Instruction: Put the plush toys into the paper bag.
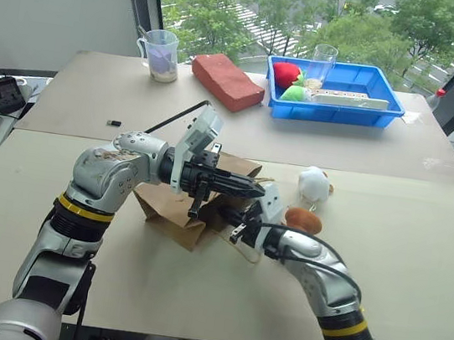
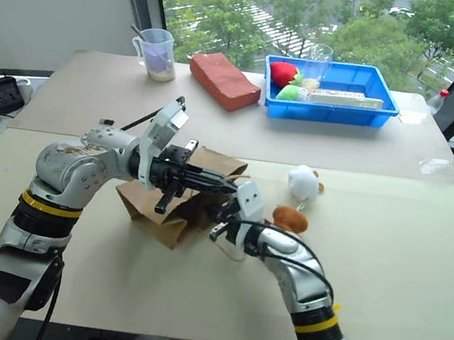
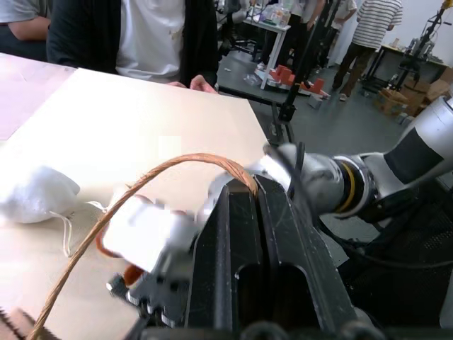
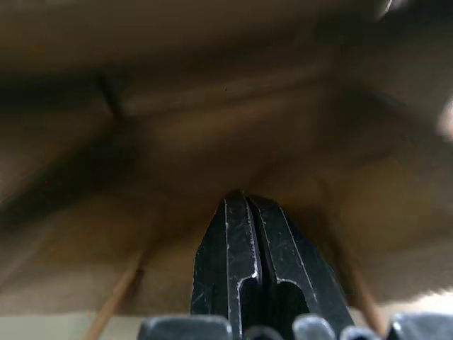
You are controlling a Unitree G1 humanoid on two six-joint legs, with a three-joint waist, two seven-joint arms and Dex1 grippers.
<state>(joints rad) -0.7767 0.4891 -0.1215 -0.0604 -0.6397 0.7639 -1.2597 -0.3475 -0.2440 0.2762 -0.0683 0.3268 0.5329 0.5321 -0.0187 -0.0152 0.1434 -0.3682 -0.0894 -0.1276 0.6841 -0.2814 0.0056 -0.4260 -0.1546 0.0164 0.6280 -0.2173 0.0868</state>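
Left arm: we reach it in from the left, forearm level, pointing right.
Left gripper [image 1: 254,188]: our fingers pressed together.
Right arm: we bend it inward, crossing under the left.
Right gripper [image 4: 244,212]: our fingers pressed together.

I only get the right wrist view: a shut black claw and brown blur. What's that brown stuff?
Observer: The paper bag, crumpled on the table. The right claw seems to be inside its mouth.
Operator: Are the toys inside?
Observer: No. The white plush toy and the reddish-brown plush toy lie on the table beside the bag.
Operator: And the other arm?
Observer: The left claw is shut on the bag's cord handle.
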